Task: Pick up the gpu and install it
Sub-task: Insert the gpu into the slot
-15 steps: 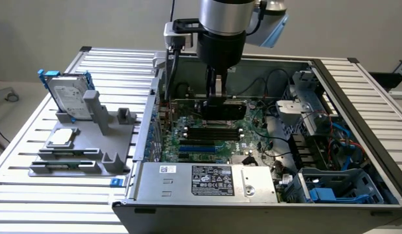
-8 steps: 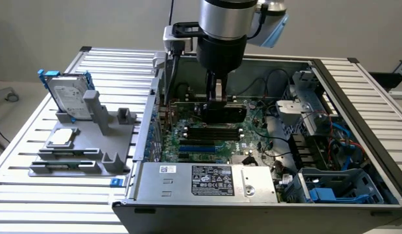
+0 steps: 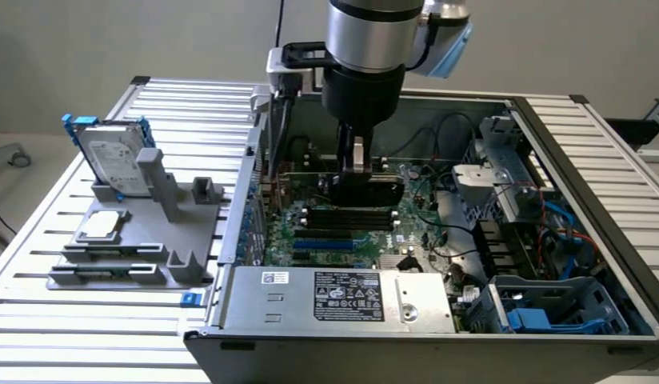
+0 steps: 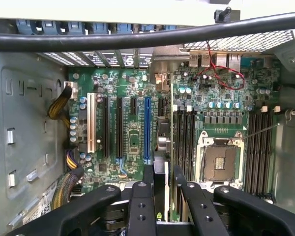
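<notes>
Clamps with the narrow-set gripper (image 4: 163, 177) the gpu (image 3: 364, 194), held on edge over the motherboard (image 3: 415, 228) slots, near the middle of the open computer case (image 3: 415, 356). Cannot tell whether seated or only touching.

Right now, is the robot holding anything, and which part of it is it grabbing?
Yes. The gripper's jaws pinch the gpu by its top edge, the card standing on edge above the motherboard.

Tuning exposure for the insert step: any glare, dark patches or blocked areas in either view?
Exterior view: soft even light, no glare; the black card in the gripper reads dark against the motherboard. Wrist view: washed-out white strip along the case edge, a black cable crossing in front, motherboard evenly lit.
</notes>
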Robot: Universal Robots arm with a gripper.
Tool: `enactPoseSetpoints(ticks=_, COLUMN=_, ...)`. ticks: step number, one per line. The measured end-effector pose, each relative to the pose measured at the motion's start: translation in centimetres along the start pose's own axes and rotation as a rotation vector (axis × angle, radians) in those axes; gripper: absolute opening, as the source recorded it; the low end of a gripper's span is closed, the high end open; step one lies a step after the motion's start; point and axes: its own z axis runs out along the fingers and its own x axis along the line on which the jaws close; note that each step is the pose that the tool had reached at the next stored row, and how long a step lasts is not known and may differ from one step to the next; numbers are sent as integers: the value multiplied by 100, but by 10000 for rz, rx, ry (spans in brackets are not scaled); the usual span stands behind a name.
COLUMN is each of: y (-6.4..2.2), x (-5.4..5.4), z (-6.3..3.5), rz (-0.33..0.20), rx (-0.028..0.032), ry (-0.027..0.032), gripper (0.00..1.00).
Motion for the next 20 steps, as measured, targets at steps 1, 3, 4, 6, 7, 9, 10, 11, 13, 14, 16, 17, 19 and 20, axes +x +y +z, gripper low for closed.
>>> enactPoseSetpoints(ticks=1, y=0, x=19, z=5, rz=0, rx=-11, ry=-3, gripper=26)
enactPoseSetpoints(ticks=3, y=2, x=45, z=24, rz=3, rx=-35, ry=-3, gripper=26)
enactPoseSetpoints(ticks=4, y=3, x=56, z=36, rz=6, rx=-48, ry=-5, gripper=26)
enactPoseSetpoints(ticks=6, y=5, x=62, z=61, rz=28, rx=-70, ry=-3, gripper=26)
enactPoseSetpoints(ticks=7, y=7, x=64, z=79, rz=54, rx=-73, ry=-5, gripper=26)
enactPoseSetpoints(ticks=9, y=12, x=65, z=111, rz=94, rx=-89, ry=-6, gripper=26)
enactPoseSetpoints(ticks=10, y=11, x=66, z=116, rz=97, rx=-115, ry=-7, gripper=26)
enactPoseSetpoints(ticks=11, y=12, x=68, z=115, rz=100, rx=-140, ry=-4, gripper=26)
enactPoseSetpoints(ticks=13, y=13, x=70, z=116, rz=101, rx=-141, ry=-6, gripper=26)
enactPoseSetpoints(ticks=14, y=13, x=71, z=124, rz=101, rx=-141, ry=-6, gripper=26)
enactPoseSetpoints(ticks=16, y=12, x=73, z=151, rz=101, rx=-155, ry=-7, gripper=26)
enactPoseSetpoints(ticks=17, y=11, x=75, z=166, rz=101, rx=-166, ry=-6, gripper=26)
enactPoseSetpoints(ticks=19, y=11, x=77, z=199, rz=103, rx=-185, ry=-7, gripper=26)
enactPoseSetpoints(ticks=20, y=12, x=79, z=217, rz=104, rx=-196, ry=-7, gripper=26)
